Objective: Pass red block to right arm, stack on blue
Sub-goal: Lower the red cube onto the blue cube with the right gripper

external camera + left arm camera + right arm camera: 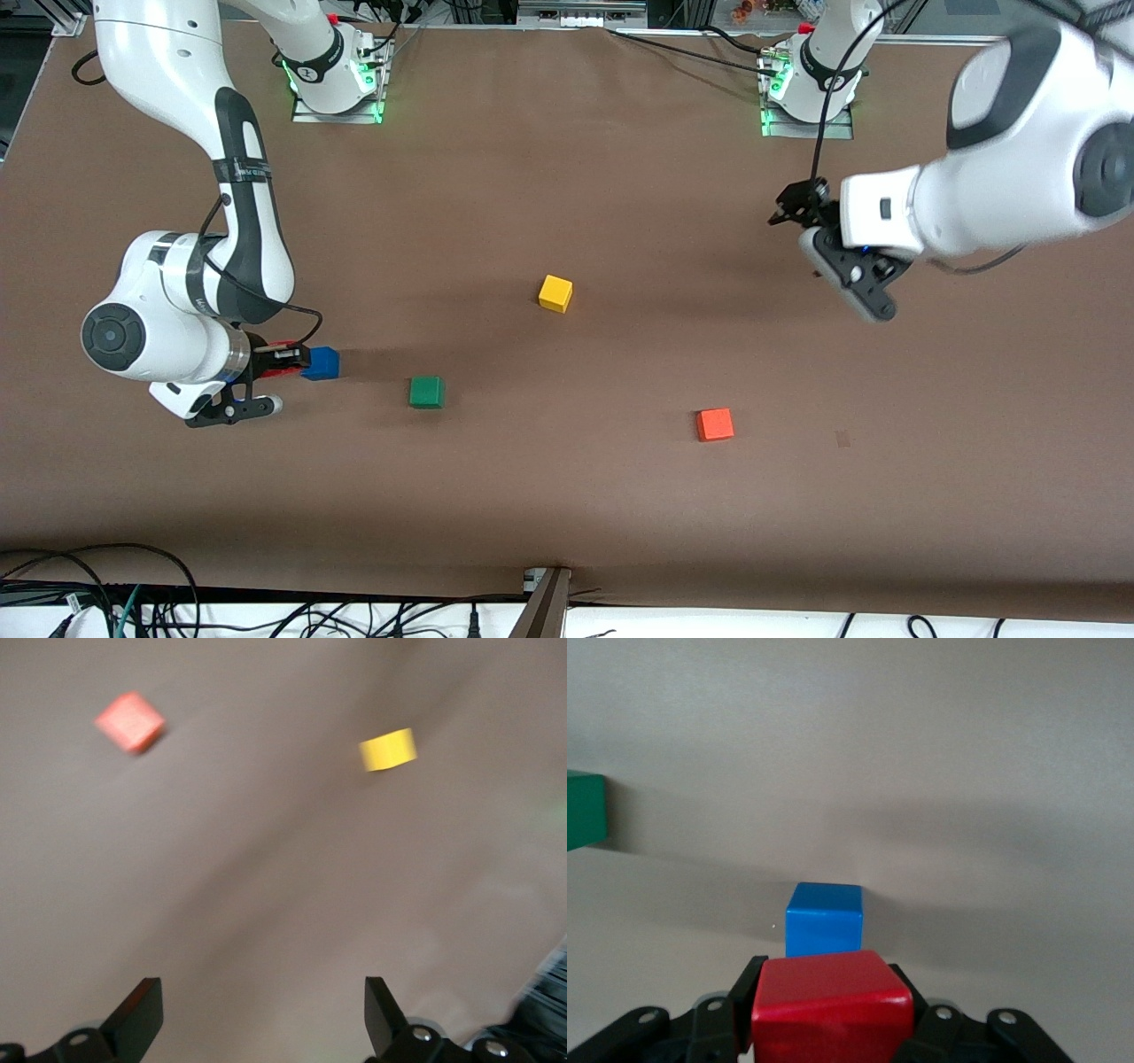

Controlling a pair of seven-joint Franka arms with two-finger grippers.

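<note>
My right gripper (282,359) is shut on the red block (283,346), low over the table near the right arm's end. In the right wrist view the red block (831,1005) sits between the black fingers (713,1028). The blue cube (824,919) stands on the table just ahead of it. In the front view the blue cube (321,363) is right beside the gripper's tip; the red block is not on top of it. My left gripper (793,206) is open and empty, up in the air near the left arm's end, with its jaws (261,1010) wide apart.
A green cube (426,392) lies beside the blue one, toward the left arm's end, and also shows in the right wrist view (585,809). A yellow cube (555,293) lies mid-table and an orange cube (714,424) nearer the front camera. The left wrist view shows both, orange (130,721) and yellow (387,750).
</note>
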